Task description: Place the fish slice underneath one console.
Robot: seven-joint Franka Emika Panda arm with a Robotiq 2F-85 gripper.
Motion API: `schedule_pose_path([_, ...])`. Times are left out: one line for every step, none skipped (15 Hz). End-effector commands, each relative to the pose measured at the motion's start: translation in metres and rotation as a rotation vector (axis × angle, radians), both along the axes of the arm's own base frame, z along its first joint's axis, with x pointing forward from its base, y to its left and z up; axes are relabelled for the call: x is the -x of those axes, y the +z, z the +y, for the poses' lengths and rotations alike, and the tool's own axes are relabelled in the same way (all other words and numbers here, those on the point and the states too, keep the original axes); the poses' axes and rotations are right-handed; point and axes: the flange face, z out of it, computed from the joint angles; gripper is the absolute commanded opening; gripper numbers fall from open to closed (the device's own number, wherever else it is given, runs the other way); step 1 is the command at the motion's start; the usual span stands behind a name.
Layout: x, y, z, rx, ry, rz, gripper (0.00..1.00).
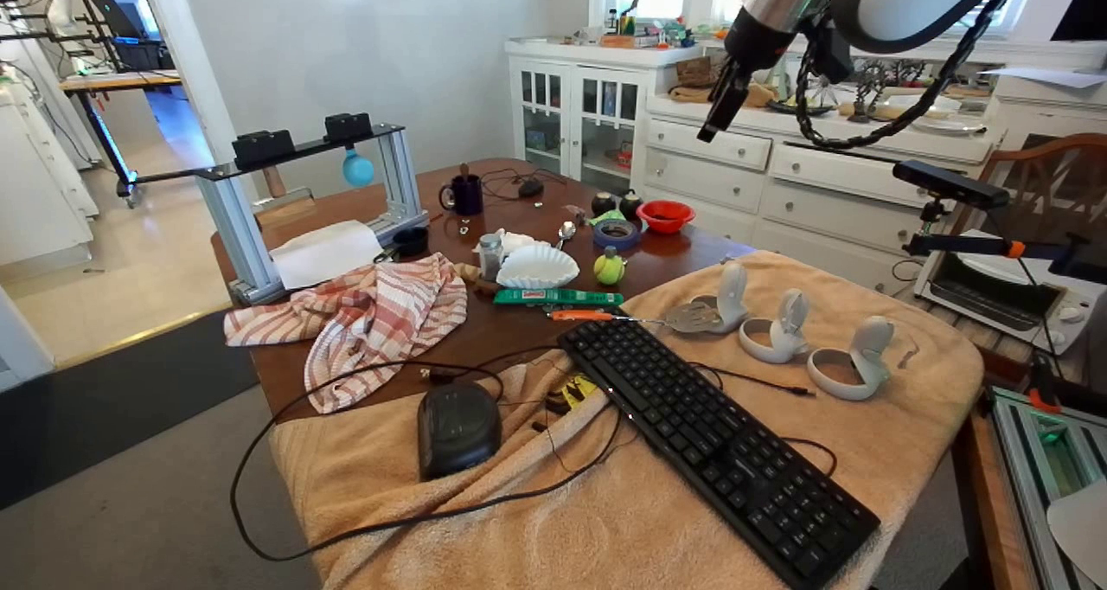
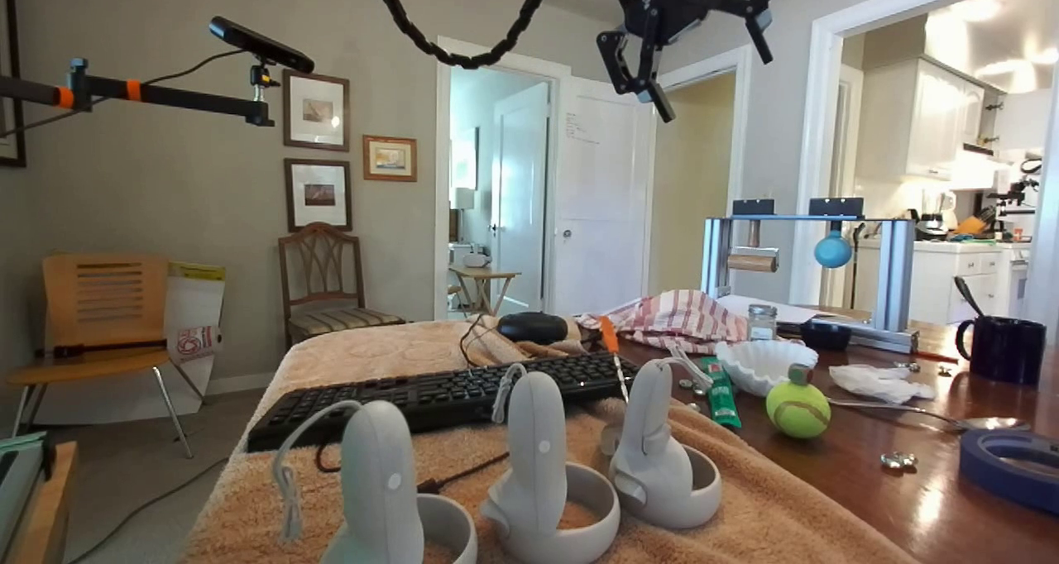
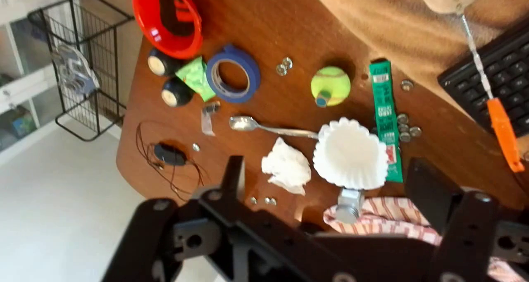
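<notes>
The fish slice, with its orange handle (image 1: 581, 315) and slotted metal blade (image 1: 692, 317), lies across the far end of the keyboard. Its blade rests on the tan towel, right up against one white console (image 1: 733, 289); whether they touch I cannot tell. Two more white consoles (image 1: 772, 339) (image 1: 852, 369) stand in a row with it on the towel. In an exterior view, that console (image 2: 658, 432) hides most of the blade. The wrist view shows the handle (image 3: 505, 133) at the right and the blade cut by the top edge. High above the table my gripper (image 3: 326, 165) stands open, nothing between its fingers.
A black keyboard (image 1: 718, 434) and a black mouse-like case (image 1: 458, 430) with a looping cable lie on the towel. On the wood are a white scalloped bowl (image 3: 351, 151), tennis ball (image 3: 330, 85), green packet (image 3: 386, 120), blue tape (image 3: 252, 73) and red bowl (image 3: 138, 9).
</notes>
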Motion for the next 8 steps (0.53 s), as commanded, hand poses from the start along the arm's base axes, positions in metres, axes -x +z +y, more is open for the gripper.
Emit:
schedule_pose_path([-0.008, -0.002, 0.004, -0.009, 0.03, -0.017, 1.0])
schedule_pose_path([-0.013, -0.005, 0.008, -0.014, 0.045, -0.022, 1.0])
schedule_pose_path([-0.016, -0.006, 0.01, -0.016, 0.053, -0.023, 1.0])
schedule_pose_path([-0.017, -0.006, 0.01, -0.016, 0.054, -0.023, 1.0])
schedule_pose_path([-0.018, -0.005, 0.009, -0.015, 0.055, -0.025, 1.0])
schedule_pose_path([-0.018, -0.004, 0.009, -0.015, 0.055, -0.027, 1.0])
schedule_pose_path([-0.018, -0.003, 0.008, -0.015, 0.055, -0.027, 1.0])
schedule_pose_path([-0.018, -0.003, 0.008, -0.015, 0.055, -0.027, 1.0])
